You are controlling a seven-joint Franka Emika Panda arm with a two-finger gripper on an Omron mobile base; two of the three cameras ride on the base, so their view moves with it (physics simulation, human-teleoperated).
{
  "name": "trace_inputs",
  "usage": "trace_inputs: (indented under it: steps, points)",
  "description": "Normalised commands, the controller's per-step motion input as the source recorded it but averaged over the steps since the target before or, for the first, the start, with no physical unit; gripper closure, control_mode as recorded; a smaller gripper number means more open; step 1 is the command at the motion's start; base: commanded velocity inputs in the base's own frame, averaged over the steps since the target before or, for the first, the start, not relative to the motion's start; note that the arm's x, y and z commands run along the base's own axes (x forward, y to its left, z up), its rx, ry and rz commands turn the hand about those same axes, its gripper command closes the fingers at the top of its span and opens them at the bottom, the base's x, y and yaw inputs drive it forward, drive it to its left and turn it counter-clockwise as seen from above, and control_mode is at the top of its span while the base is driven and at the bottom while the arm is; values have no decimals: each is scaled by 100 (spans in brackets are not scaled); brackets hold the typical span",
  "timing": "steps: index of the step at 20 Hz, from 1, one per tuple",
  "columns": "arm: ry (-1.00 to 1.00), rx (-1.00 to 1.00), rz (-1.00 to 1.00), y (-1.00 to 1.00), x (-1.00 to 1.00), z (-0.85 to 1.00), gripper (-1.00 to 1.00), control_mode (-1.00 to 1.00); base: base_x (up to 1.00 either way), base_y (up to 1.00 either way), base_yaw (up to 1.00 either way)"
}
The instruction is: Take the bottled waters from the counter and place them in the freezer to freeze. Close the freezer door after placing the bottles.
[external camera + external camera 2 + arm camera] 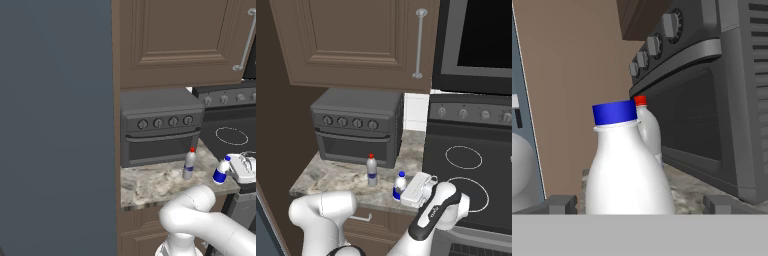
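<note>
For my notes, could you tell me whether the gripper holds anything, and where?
Nothing is held: the gripper is open astride the blue-capped bottle.

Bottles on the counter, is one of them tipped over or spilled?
No. The red-capped bottle and the blue-capped bottle both stand upright on the counter, caps on, nothing spilled. The open gripper sits around the blue-capped one.

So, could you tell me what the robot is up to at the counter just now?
The arm has brought its open end effector up to the blue-capped bottle, which sits between the fingertips but is not yet gripped. The red-capped bottle stands just beyond it on the granite counter, in front of the toaster oven. Both bottles are upright on the counter, so neither has gone to the freezer yet.
</note>
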Motion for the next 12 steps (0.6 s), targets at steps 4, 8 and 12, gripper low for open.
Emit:
trace_inputs:
  steps: [4,8,12]
  points:
    - [0,0,0,8,0,0,-100,-100,0,0,0]
    - [0,0,0,3,0,0,-100,-100,0,0,0]
    - [0,0,0,10,0,0,-100,-100,0,0,0]
